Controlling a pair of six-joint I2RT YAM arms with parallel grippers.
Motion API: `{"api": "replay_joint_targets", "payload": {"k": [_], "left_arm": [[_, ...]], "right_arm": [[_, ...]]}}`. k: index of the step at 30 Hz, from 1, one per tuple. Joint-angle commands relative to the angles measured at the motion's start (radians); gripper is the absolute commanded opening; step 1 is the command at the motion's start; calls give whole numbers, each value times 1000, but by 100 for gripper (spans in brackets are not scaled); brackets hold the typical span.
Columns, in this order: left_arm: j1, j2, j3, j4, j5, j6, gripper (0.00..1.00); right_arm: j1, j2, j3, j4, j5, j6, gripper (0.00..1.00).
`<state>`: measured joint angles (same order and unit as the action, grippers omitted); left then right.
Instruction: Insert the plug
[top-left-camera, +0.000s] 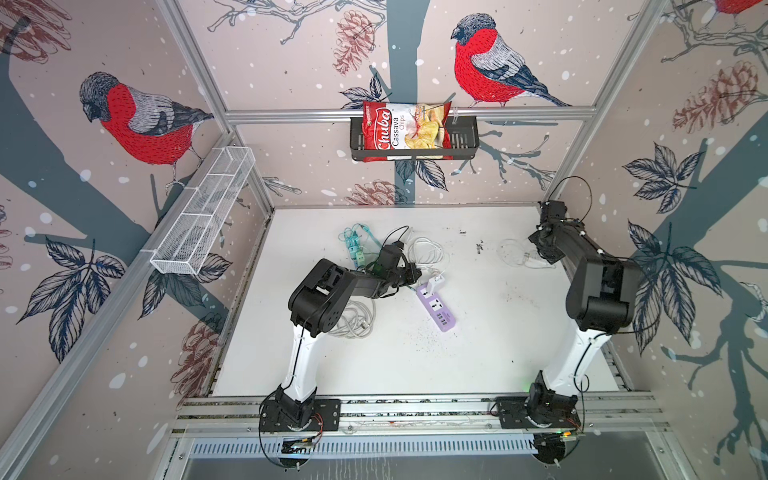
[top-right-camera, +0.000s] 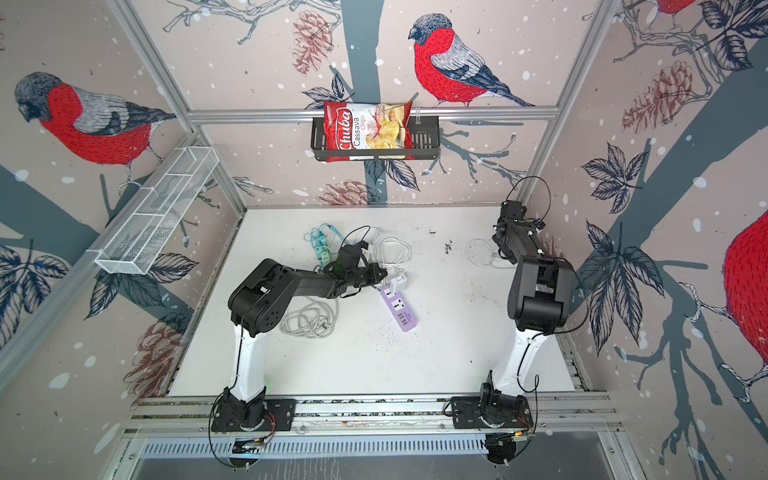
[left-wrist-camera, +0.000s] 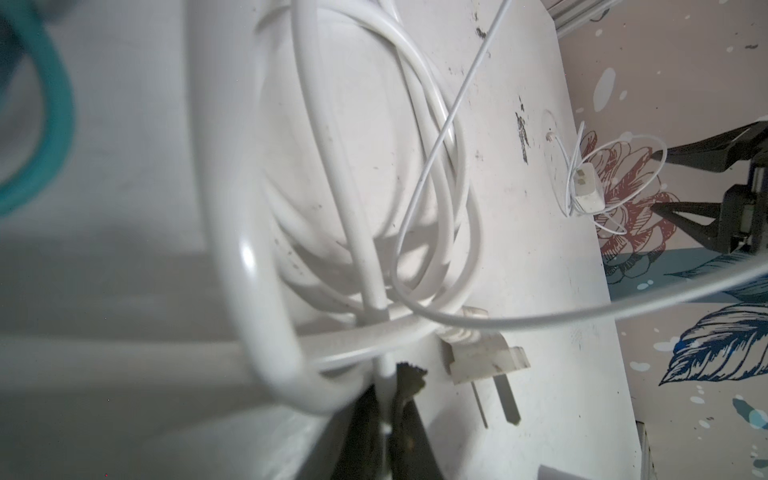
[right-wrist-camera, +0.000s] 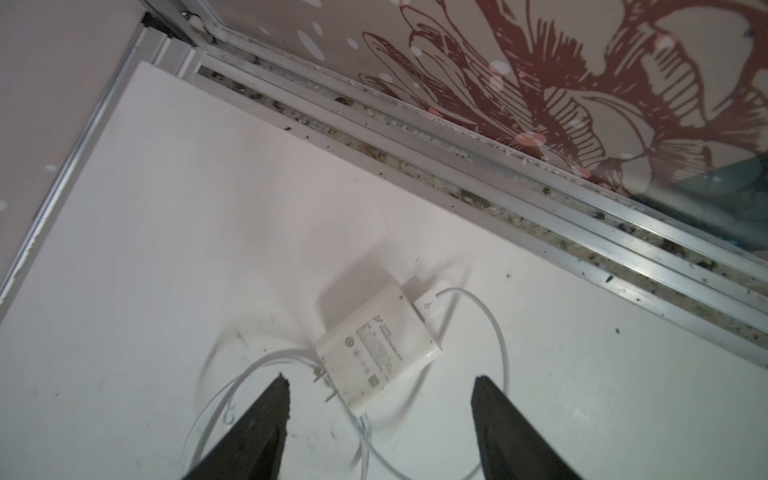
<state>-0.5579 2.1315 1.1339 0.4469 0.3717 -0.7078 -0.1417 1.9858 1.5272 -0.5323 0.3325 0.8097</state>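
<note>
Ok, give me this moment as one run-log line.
left pincer: shut on white cord | right pincer: open above white charger | two-pin plug: lying loose, not inserted

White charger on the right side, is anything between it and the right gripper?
Nothing visible blocks it. The white charger lies flat on the table, uncovered, just in front of the open right gripper. Only its own thin cable loops around it, close to both fingertips, and might get pinched along with it.

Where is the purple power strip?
In both top views the purple power strip lies near the middle of the table, right of the left gripper, a white charger at its far end.
</note>
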Motion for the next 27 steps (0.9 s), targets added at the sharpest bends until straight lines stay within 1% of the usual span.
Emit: {"api": "replay_joint_targets", "payload": {"k": [1, 2, 3, 5, 7, 10, 12, 18, 21, 24, 27], "left_arm": [[7, 4, -9, -63, -56, 3, 0], [6, -3, -20, -46, -47, -2, 4], [6, -16, -30, -31, -40, -4, 11], [6, -41, -53, -16, -37, -1, 14], [8, -76, -71, -15, -33, 7, 21], [6, -143, -103, -10, -24, 14, 38], [6, -181, -109, -29, -32, 24, 41], [6, -222, -117, -67, -29, 39, 43], [6, -239, -126, -75, -2, 32, 43], [-7, -283, -131, -116, 21, 35, 41], [-36, -348, -181, -152, 17, 35, 41]], "right_arm": [[-10, 32, 33, -39, -13, -27, 69], [-12, 59, 59, -59, -27, -35, 68], [-8, 80, 78, -75, -33, -49, 67], [-4, 112, 98, -90, -41, -61, 66], [-4, 134, 97, -93, -72, -74, 61], [1, 163, 78, -95, -100, -83, 59], [4, 173, 51, -88, -109, -85, 57], [22, 131, -90, -21, -135, -88, 56], [44, 87, -184, 14, -153, -82, 56], [76, 31, -283, 48, -167, -72, 56], [115, -33, -382, 81, -176, -58, 56]]}}
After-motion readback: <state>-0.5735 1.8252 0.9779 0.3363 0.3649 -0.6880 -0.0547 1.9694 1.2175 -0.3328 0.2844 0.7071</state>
